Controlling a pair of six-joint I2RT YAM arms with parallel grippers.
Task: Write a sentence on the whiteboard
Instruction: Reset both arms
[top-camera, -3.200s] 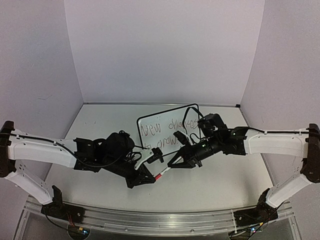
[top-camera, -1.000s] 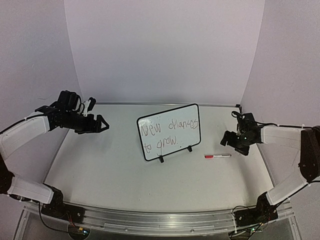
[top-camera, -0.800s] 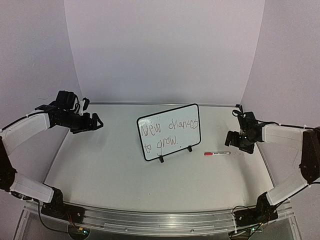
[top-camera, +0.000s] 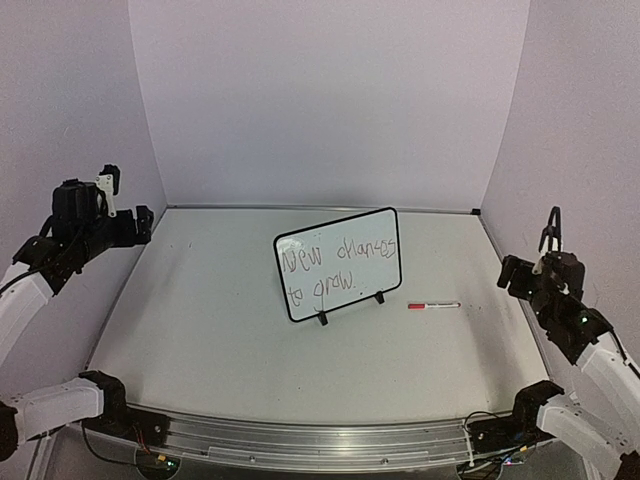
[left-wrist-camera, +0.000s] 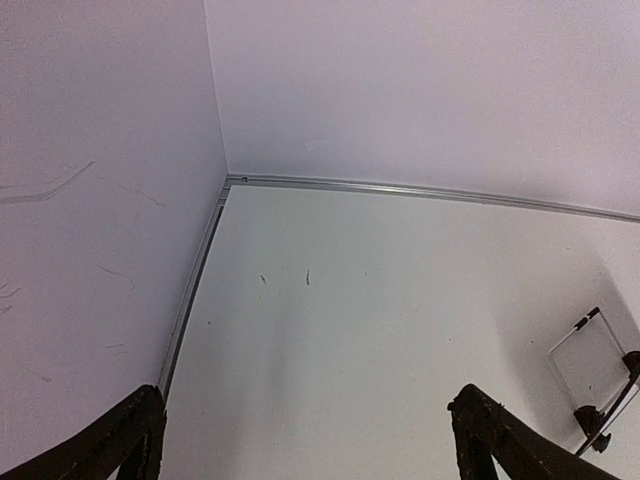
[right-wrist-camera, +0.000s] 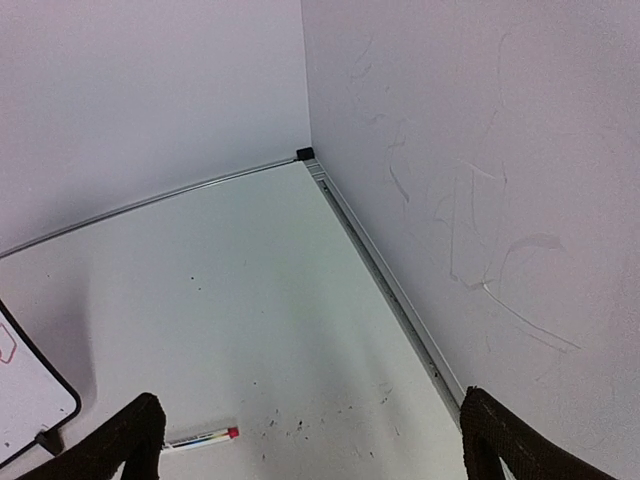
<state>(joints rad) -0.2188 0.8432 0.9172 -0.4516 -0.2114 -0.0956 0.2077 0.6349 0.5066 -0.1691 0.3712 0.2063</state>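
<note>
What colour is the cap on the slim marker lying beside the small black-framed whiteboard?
The slim white marker has a red cap, clearest in the right wrist view.

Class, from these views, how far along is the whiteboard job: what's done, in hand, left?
Done: the sentence stands in two lines on the whiteboard, and the marker lies capped beside it. In hand: nothing; left gripper and right gripper are open, empty, at the table's sides. Left: seemingly nothing.

Glossy whiteboard (top-camera: 340, 262); matt, smudged table (top-camera: 220, 330)
</note>
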